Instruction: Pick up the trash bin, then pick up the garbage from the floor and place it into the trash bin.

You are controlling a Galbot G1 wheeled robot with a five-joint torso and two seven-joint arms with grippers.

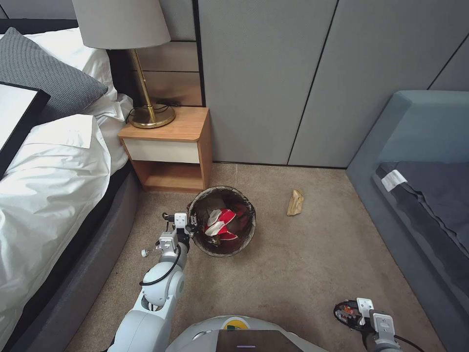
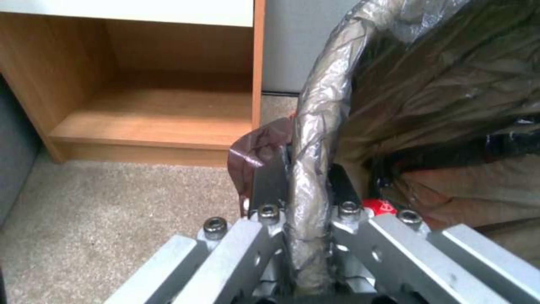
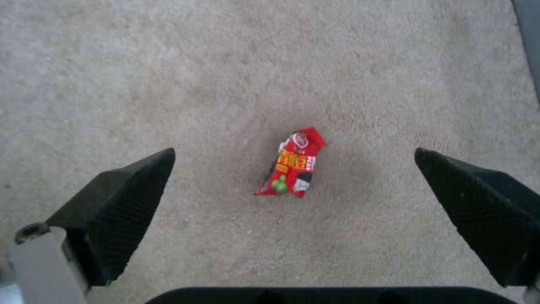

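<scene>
Left gripper (image 2: 306, 219) clamped on round, brown-lined bin (image 1: 222, 221); right gripper (image 3: 295, 219) spread above small, crinkly red wrapper (image 3: 292, 162), probably featherlight, best pinched mid-body.

Beige carpet (image 1: 293, 264), grey panelled wall (image 1: 264, 78), wooden nightstand (image 1: 168, 146) with brass lamp (image 1: 141, 63) beside a white-sheeted bed (image 1: 49, 186).

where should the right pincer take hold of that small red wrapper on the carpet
Grip the red wrapper across its narrow width at the middle, coming straight down from above. It lies flat and alone on the carpet, roughly centred between the open fingers of the right pincer.
</scene>
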